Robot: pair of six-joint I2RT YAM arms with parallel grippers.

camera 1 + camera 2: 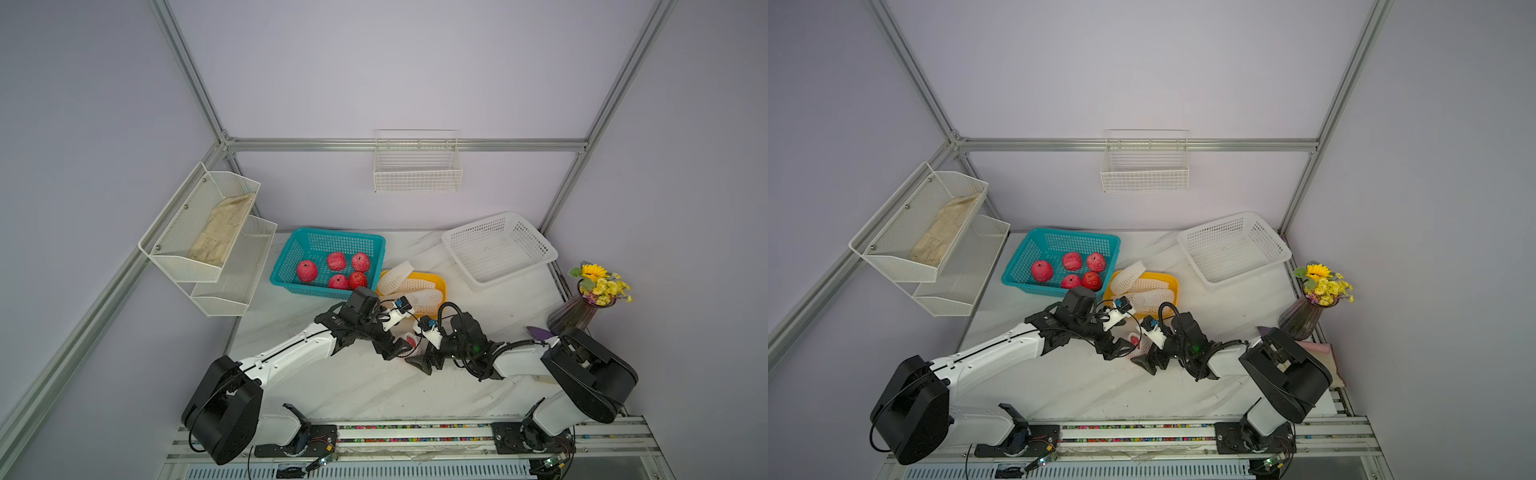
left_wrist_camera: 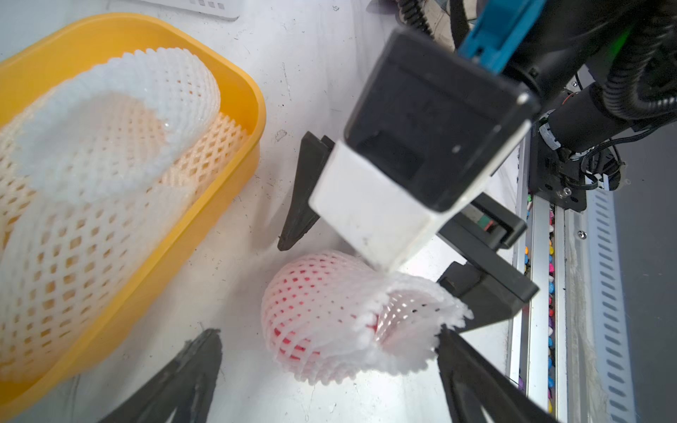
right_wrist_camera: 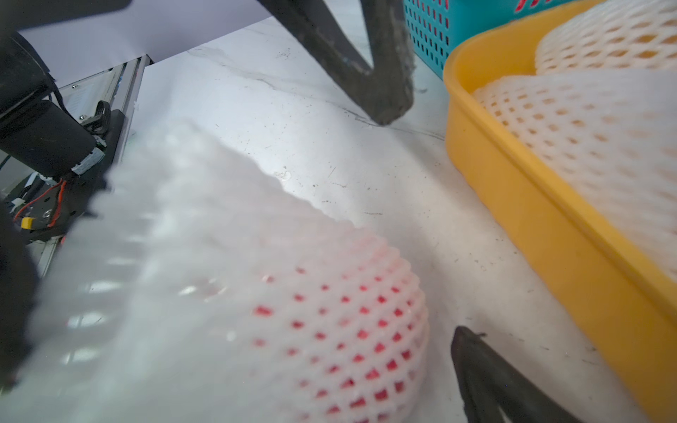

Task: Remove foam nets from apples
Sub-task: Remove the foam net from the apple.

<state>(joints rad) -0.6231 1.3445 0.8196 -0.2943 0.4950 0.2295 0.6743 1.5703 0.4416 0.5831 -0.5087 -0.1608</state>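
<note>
a single apple [image 3: 366,329] in its white foam net [image 2: 403,304] lies on its side on the marble counter [image 1: 374,386], midway between the two arms and just beside a yellow tray [image 2: 219,205]. the left gripper [image 2: 328,335] stands with its jaws spread wide, one black finger on either side of the wrapped fruit and nothing clamped. the right gripper [image 1: 426,360] is likewise fully spread at the net's loose, flared end, and whether a finger touches the mesh cannot be told. in both top views, five bare red apples [image 1: 336,261] sit in a teal basket [image 1: 286,266] at the back left of the counter. loose foam nets [image 1: 411,286] are heaped in the yellow tray, one curling over its rim. a white plastic basket [image 1: 536,245] stands at the back right, well apart from the arms, near a vase of yellow flowers [image 1: 575,316].
</note>
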